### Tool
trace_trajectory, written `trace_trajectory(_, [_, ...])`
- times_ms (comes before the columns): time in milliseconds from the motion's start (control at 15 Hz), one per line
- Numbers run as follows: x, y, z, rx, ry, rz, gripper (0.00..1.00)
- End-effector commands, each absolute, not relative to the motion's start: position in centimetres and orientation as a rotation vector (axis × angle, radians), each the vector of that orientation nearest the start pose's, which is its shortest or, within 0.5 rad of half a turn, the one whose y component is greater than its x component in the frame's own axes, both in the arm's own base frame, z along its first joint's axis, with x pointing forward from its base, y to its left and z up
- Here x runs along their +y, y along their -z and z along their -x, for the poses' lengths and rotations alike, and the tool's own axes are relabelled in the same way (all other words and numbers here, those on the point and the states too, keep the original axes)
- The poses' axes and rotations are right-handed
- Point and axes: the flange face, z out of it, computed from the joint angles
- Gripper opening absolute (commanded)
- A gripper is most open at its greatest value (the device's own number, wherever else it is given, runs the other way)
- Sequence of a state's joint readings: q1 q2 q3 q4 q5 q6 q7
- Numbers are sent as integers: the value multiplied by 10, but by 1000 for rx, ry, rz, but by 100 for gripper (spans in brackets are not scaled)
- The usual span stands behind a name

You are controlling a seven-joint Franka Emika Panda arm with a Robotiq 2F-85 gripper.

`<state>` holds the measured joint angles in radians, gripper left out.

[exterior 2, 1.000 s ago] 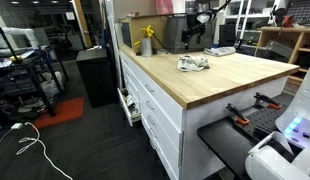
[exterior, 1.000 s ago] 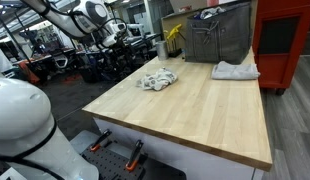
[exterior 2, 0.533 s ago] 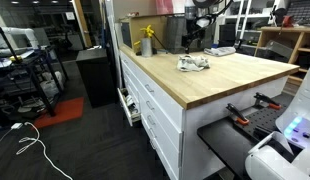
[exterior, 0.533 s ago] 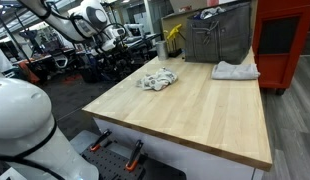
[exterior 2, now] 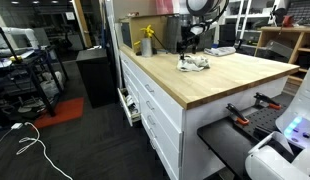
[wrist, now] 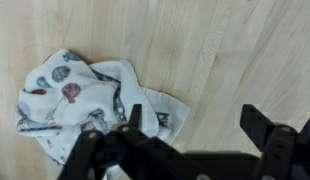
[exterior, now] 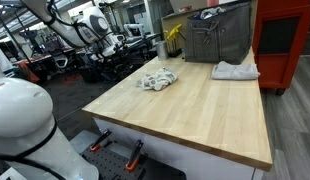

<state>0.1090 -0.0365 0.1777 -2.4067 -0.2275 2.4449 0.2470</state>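
The gripper (wrist: 195,125), wide open and holding nothing, is hovering over the crumpled printed cloth (wrist: 80,95) lying near the middle of the workbench (exterior: 195,110), so the approach seems to be going on, and a grasp is asking for lowering more over the cloth's middle.

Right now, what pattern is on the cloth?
White cloth with red and bluish prints, best in wrist view.

Even overhead light; wrist view slightly blurred.

Grey bin (exterior: 217,40) and white towel (exterior: 235,70) rest on tabletop (exterior: 195,110).
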Motion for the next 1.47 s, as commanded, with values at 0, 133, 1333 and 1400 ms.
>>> trace_trajectory(0, [134,-310,-501,-280,178,3257,100])
trace_trajectory(133, [133,-301,-511,-253,158,3245,100])
trace_trajectory(1333, [146,-248,-546,-257,108,3259,27])
trace_trajectory(1400, [143,-250,-546,-252,123,3264,18])
